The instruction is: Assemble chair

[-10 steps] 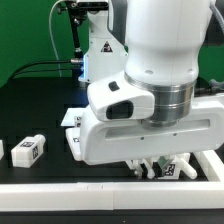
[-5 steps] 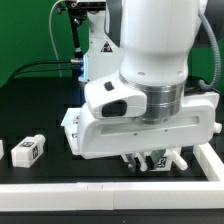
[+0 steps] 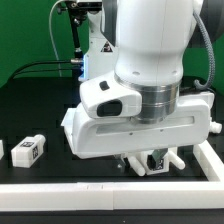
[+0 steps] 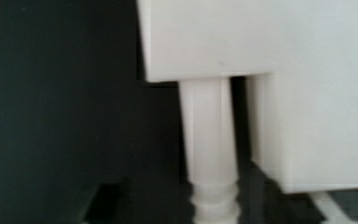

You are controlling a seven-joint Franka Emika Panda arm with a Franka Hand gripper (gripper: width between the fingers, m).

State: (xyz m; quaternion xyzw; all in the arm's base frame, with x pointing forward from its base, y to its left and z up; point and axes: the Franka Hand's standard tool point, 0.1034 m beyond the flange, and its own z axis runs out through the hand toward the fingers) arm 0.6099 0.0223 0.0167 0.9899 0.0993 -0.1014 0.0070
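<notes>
Nearest the exterior camera, one white rail (image 3: pixel 60 187) is running along the front of the black worktop (image 3: pixel 50 125). Just behind it, at the exterior view's left, two small tagged chair blocks are lying near each other but apart: one whole block (image 3: pixel 30 150) and one cut by the picture's edge (image 3: pixel 3 151). Toward the exterior view's right, the end effector (image 3: pixel 153 163) is hanging low under the arm (image 3: pixel 150 60), with one tagged chair piece (image 3: pixel 160 166) showing between its fingers; whether they are clamping it or standing apart cannot be told. The wrist view is showing one slender chair leg (image 4: pixel 208 140) with a ribbed tip, running just beside one flat white slab (image 4: pixel 309 130). Farther back, one more tagged part (image 3: pixel 70 118) is peeking out behind the arm.
</notes>
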